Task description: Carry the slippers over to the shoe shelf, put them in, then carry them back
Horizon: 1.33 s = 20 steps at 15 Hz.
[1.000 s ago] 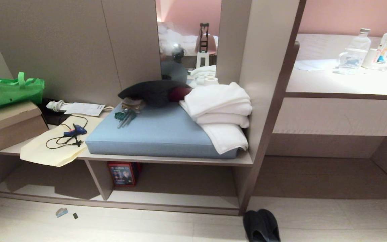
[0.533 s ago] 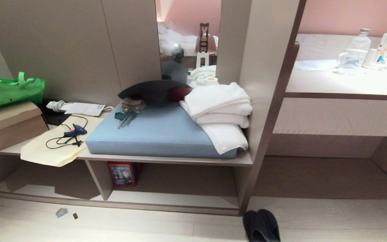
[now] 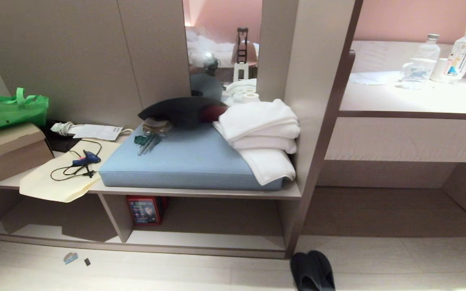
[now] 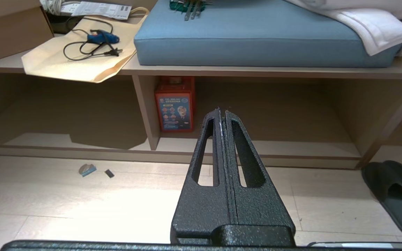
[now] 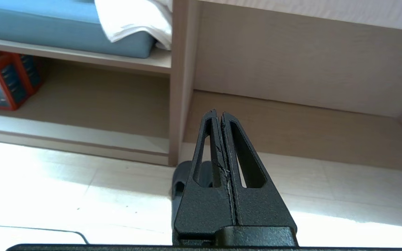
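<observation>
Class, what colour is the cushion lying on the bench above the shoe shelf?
The cushion is plain light blue, clearest in the head view.

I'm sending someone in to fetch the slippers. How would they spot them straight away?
Find the taupe built-in unit with the blue cushion. On the pale floor at the foot of its upright panel lie the slippers, a dark pair side by side: the only footwear there.

dark slippers (image 3: 312,270) paired on floor, shoe shelf (image 3: 208,238) beside
</observation>
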{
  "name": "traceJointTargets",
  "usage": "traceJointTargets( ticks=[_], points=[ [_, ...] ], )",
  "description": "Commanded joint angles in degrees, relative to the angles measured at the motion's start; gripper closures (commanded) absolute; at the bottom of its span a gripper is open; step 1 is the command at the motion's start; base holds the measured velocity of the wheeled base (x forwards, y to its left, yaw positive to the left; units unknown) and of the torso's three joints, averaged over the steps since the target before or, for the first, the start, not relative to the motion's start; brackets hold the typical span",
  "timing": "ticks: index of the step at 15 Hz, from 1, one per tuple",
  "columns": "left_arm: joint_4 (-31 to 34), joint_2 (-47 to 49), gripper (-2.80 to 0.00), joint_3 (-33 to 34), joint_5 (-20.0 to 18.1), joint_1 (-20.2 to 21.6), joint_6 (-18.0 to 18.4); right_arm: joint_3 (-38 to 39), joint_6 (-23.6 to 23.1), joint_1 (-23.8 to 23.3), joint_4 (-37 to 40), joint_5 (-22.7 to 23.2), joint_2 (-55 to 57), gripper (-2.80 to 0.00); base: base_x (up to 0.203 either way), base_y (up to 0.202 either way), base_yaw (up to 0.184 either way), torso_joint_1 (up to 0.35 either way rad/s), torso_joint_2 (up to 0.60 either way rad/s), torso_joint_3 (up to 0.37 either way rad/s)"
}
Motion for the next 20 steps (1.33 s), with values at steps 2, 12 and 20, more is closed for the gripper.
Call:
traceJointTargets(
  ticks=[2, 12, 20],
  points=[
    [-0.02, -0.04, 0.0, 0.44, 0.02, 0.01, 0.04, 0.0, 0.05, -0.01, -0.05, 0.03, 0.09, 0.0, 0.0, 0.0, 0.0, 0.0, 0.0, 0.0],
    [-0.02, -0.12, 0.0, 0.44, 0.02, 0.02, -0.14, 0.0, 0.05, -0.01, -0.05, 0.03, 0.09, 0.0, -0.083, 0.0, 0.001, 0.002, 0.0, 0.002],
    [-0.02, -0.04, 0.0, 0.44, 0.02, 0.07, -0.14, 0.0, -0.59, -0.01, -0.05, 0.21, 0.09, 0.0, -0.195, 0.0, 0.002, -0.001, 0.0, 0.001]
  ],
)
